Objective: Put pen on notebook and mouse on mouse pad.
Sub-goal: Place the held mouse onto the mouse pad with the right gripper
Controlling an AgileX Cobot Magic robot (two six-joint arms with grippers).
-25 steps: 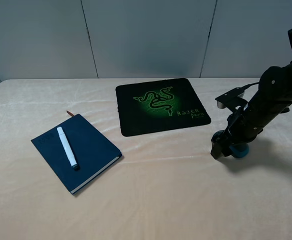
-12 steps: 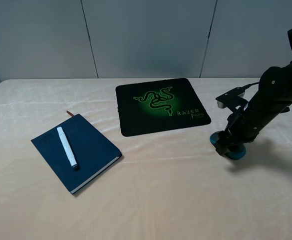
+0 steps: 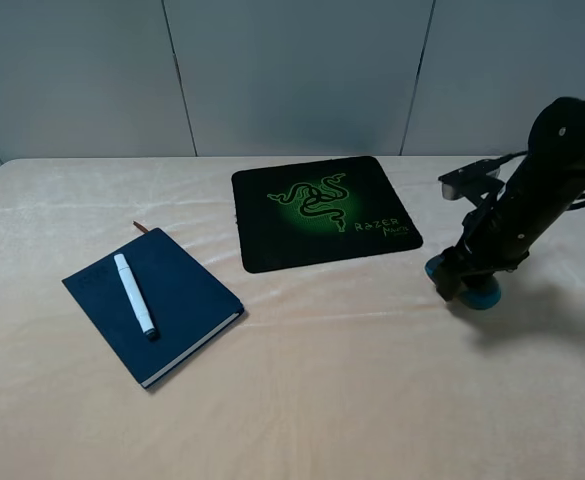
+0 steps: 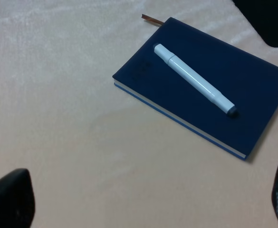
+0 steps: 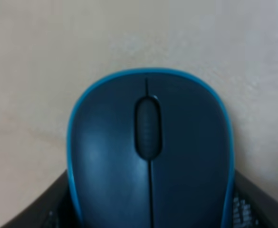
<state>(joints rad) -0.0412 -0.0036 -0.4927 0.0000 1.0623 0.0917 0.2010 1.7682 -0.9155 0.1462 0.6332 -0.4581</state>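
Observation:
The white pen (image 3: pixel 134 294) lies along the navy notebook (image 3: pixel 187 300) at the left, also shown in the left wrist view as pen (image 4: pixel 193 85) on notebook (image 4: pixel 245 95). My left gripper (image 4: pixel 146 203) hovers open above the table near the notebook, out of the high view. The black mouse pad (image 3: pixel 267 235) with its green logo lies in the middle with nothing on it. To its right, my right gripper (image 3: pixel 462 280) is shut on the blue-sided mouse (image 3: pixel 482 298). The mouse (image 5: pixel 150 152) fills the right wrist view, with dark fingers (image 5: pixel 55 209) at its flanks.
A cream cloth (image 3: pixel 352 390) covers the table, and a grey panelled wall stands behind it. A corner of the mouse pad (image 4: pixel 269 21) shows in the left wrist view. The brown ribbon (image 3: pixel 140 228) sticks out of the notebook's far end.
My right arm has risen a little. The mouse, mostly hidden behind the gripper before, has moved with it and shows more blue on both sides.

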